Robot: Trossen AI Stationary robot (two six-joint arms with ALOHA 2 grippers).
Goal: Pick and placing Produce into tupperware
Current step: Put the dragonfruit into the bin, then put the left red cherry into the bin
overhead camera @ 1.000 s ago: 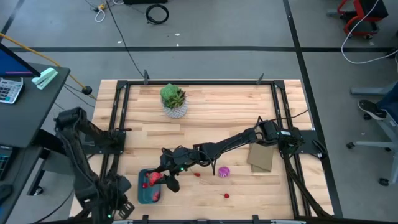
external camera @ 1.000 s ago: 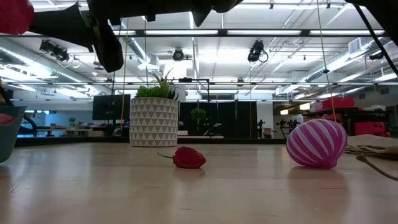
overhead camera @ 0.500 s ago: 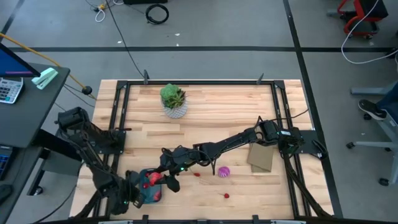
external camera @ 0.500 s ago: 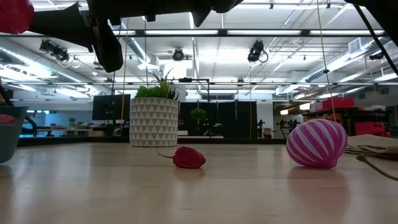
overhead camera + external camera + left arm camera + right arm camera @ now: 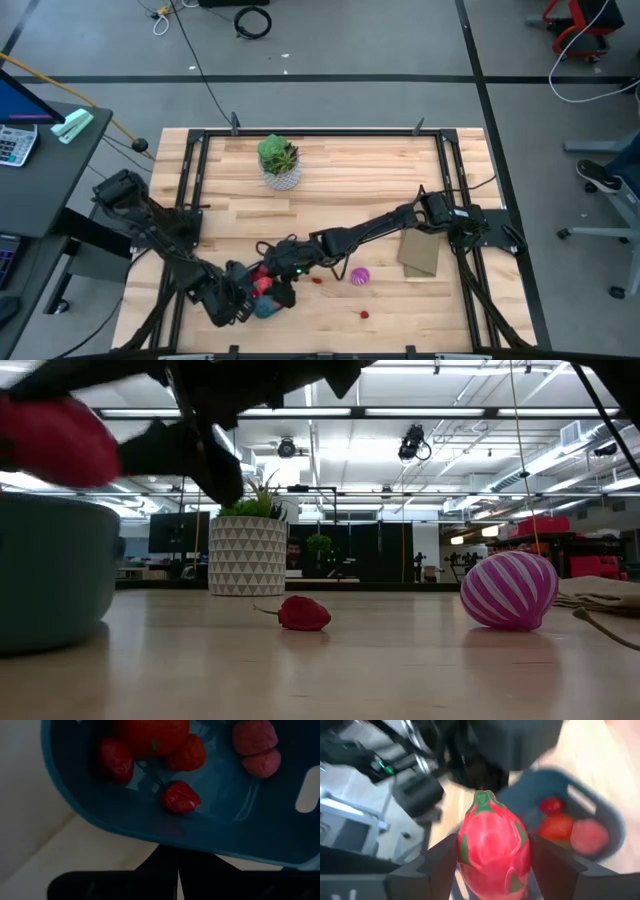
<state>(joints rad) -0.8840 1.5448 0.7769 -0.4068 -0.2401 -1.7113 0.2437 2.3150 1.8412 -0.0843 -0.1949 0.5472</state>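
The blue-teal tray [image 5: 266, 309] sits on the table near the front left and holds several small red pieces [image 5: 180, 797]. My left gripper [image 5: 240, 302] is shut, with its tips at the tray's outer wall. My right gripper [image 5: 272, 290] holds the oval red-pink piece [image 5: 492, 850] just above the tray [image 5: 600, 820]. The purple ribbed ball [image 5: 359, 276] and two small red pieces [image 5: 318, 280] [image 5: 363, 314] lie on the table to the right. The ball [image 5: 508, 590] and one piece [image 5: 303, 613] also show in the low view. My left gripper's shut fingers [image 5: 165, 870] meet the tray's outer wall [image 5: 150, 832] from the table's left. The wall hides the fingertips. The tray rests on the table. My right gripper pinches the red-pink piece by its two long sides [image 5: 465, 855] between its fingers [image 5: 440, 870], reaching in from the table's right. The piece is lifted clear above the tray.
A green plant in a white pot [image 5: 279, 162] stands at the back. A folded tan cloth [image 5: 420, 253] lies at the right by the right arm's base. Black frame rails run along the table's edges. Bare wood lies between the ball and the near edge.
My left arm has swung in from the table's front left corner to the tray. The tray has slid toward the table's right, under my right gripper. My right gripper has come down a little with the red-pink piece.
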